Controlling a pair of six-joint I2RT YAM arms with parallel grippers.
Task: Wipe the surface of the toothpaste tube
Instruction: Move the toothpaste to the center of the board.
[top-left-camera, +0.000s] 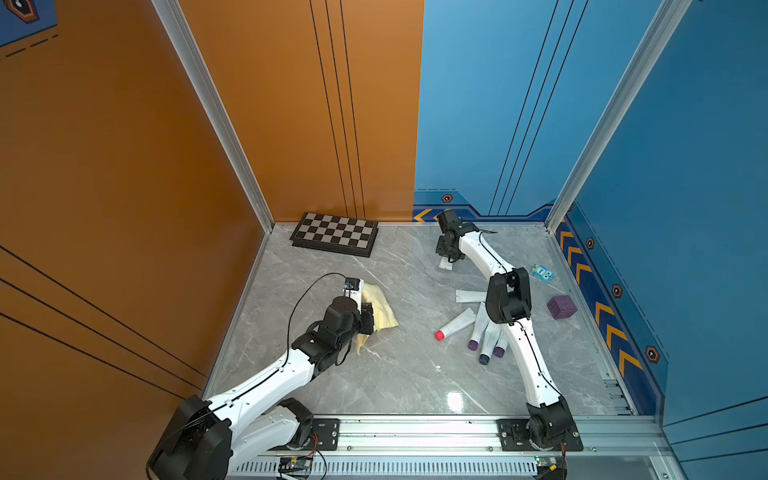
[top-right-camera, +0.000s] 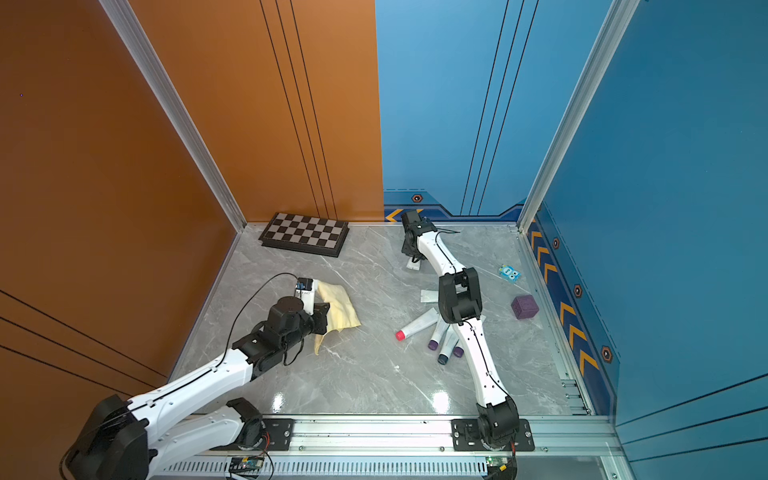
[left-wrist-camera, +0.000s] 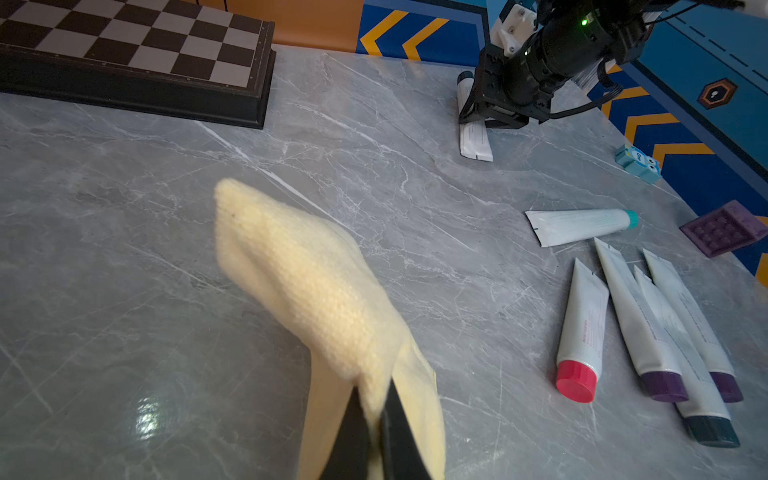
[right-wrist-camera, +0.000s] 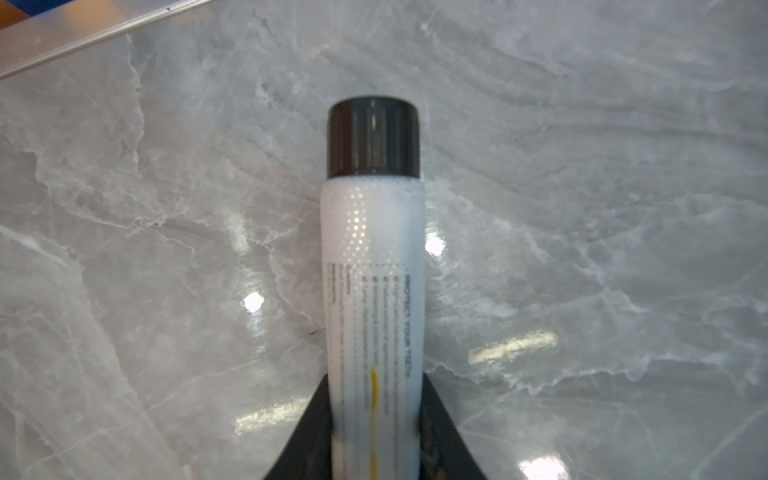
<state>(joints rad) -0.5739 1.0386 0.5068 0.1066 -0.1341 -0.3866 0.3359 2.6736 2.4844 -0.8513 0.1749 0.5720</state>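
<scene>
Left gripper (left-wrist-camera: 376, 399): clamped on yellow cloth (left-wrist-camera: 307, 282). Right gripper (right-wrist-camera: 376, 390): fingers pressed against both sides of white tube (right-wrist-camera: 374, 249) (black cap), on grey table (right-wrist-camera: 166, 208). Red-capped tube (left-wrist-camera: 582, 324): loose, well apart.

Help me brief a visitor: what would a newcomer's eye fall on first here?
The yellow cloth, pinched in the left hand on the left of the table. Next, the black-capped tube gripped by the right hand far back, and the fan of loose tubes on the right.
</scene>
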